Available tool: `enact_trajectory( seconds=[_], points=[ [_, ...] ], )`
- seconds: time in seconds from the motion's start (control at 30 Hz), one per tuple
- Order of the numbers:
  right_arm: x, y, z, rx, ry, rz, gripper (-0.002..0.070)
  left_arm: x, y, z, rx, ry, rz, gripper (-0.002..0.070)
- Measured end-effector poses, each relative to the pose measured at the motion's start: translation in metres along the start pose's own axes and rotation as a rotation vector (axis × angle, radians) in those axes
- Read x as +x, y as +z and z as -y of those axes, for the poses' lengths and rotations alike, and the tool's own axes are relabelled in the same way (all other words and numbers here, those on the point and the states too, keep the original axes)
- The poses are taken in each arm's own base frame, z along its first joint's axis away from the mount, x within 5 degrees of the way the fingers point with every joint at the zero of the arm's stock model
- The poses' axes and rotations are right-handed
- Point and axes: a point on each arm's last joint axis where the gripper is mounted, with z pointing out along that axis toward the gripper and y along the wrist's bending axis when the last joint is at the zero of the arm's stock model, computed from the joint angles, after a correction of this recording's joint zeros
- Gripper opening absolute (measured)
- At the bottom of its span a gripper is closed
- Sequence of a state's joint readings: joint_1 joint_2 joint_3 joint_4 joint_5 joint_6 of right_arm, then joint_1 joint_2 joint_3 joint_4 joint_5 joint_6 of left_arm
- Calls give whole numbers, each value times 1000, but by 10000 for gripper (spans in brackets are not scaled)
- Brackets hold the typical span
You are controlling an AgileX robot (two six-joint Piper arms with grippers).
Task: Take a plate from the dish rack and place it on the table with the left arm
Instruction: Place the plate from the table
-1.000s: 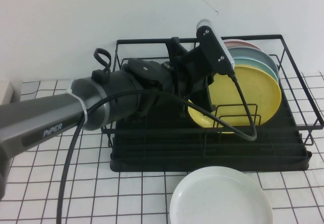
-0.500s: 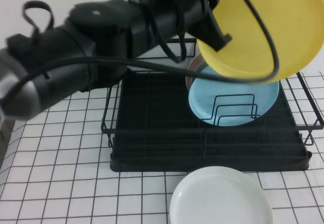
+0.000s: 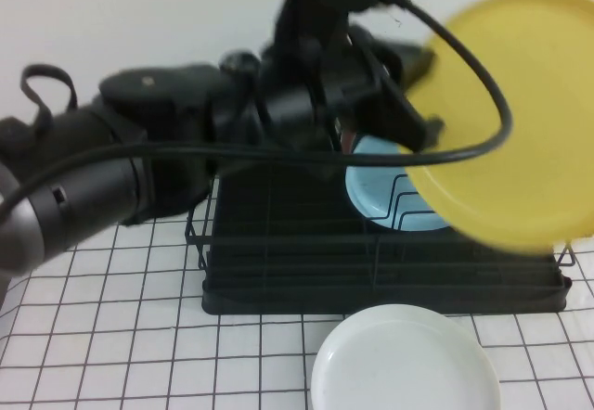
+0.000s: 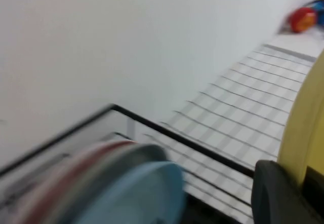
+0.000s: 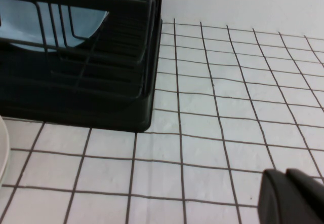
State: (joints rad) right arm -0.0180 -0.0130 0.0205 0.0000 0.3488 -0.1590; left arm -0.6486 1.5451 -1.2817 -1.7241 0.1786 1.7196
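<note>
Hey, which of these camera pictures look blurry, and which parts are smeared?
High view: the yellow plate held by the left gripper is motion-smeared, while the white plate is crisp. Left wrist view: all soft, including the dish rack. Right wrist view: sharp table grid; right gripper low over it.

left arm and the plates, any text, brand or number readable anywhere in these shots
None can be read.
Left arm: no lettering shows on the casing.
Yellow plate, held by the left gripper above the dish rack: plain.
White plate and table: only grid lines.
Right gripper, low over the table: no marking.
</note>
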Motion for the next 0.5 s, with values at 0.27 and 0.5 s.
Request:
enact_trajectory(
  seconds=[0.27, 0.5],
  points=[
    [0, 0, 0, 0, 0, 0, -4, 41, -10, 34, 363, -156, -349, 4],
    [0, 0, 0, 0, 0, 0, -4, 84, -21, 25, 255, -183, -752, 4]
  ],
)
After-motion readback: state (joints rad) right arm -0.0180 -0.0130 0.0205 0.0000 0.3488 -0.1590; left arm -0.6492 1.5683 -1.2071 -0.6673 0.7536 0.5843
